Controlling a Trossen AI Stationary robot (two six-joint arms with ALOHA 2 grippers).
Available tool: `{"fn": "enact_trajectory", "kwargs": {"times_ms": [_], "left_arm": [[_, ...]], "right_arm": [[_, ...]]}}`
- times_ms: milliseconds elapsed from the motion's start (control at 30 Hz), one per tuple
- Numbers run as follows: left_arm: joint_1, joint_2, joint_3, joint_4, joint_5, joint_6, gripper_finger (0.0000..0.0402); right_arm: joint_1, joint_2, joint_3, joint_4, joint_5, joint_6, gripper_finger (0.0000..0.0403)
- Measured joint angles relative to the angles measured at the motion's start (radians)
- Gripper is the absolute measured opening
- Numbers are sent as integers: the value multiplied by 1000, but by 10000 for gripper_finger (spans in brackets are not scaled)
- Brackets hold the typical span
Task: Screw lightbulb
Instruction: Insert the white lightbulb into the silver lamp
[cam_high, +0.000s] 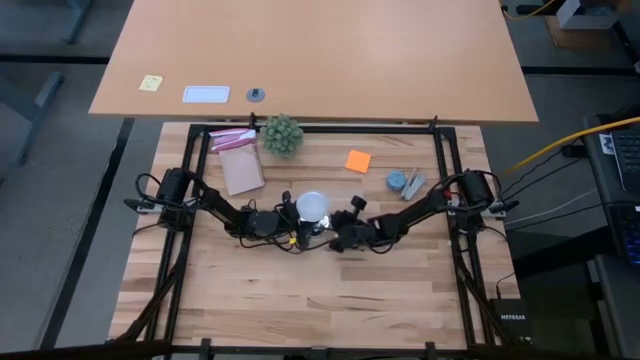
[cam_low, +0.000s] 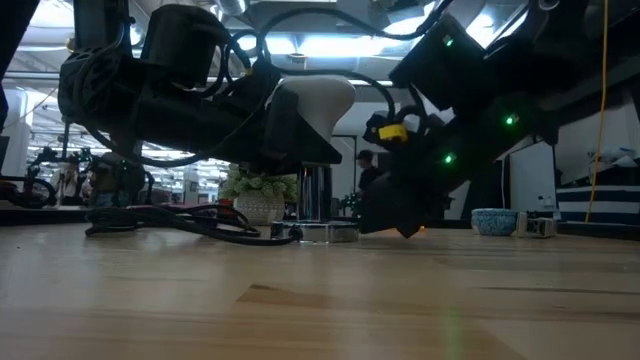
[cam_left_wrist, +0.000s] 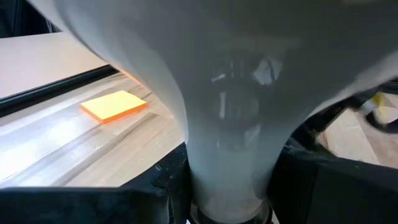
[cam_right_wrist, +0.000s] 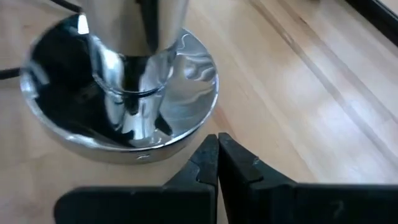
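Note:
The frosted white lightbulb (cam_high: 312, 206) stands upright at the table's middle, over the chrome stem (cam_right_wrist: 134, 62) of a socket whose round chrome base (cam_right_wrist: 124, 134) lies flat on the wood. My left gripper (cam_left_wrist: 230, 193) comes in from the table's left and holds the bulb. My right gripper (cam_right_wrist: 217, 149) comes in from the right, slanting down, with its fingers shut and their tips at the base's rim. A thin black cord (cam_low: 180, 222) trails from the socket toward the left. The bulb's screw end is hidden. My left gripper pinches the bulb's narrow neck (cam_left_wrist: 205, 180) between its two fingers (cam_left_wrist: 165, 186), one on each side, coming nearly level from the table's left. The bulb stands upright with its globe (cam_low: 325, 95) on top, above the chrome stem. My right gripper has its shut fingertips (cam_right_wrist: 210, 144) against the outer rim (cam_right_wrist: 186, 140) of the socket's chrome base, slanting down from the table's right. The base lies flat on the table.
A spiky green ball plant (cam_high: 281, 134), a pink and brown packet (cam_high: 238, 160), an orange note pad (cam_high: 358, 160) and a small blue object (cam_high: 397, 181) lie toward the far edge. A black frame (cam_high: 445, 150) borders the table. Bare wood lies along the near side.

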Motion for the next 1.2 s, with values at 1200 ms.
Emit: {"fn": "enact_trajectory", "kwargs": {"times_ms": [1200], "left_arm": [[1, 0, -2, 13, -15, -4, 153]], "right_arm": [[102, -264, 0, -106, -241, -114, 7]]}}
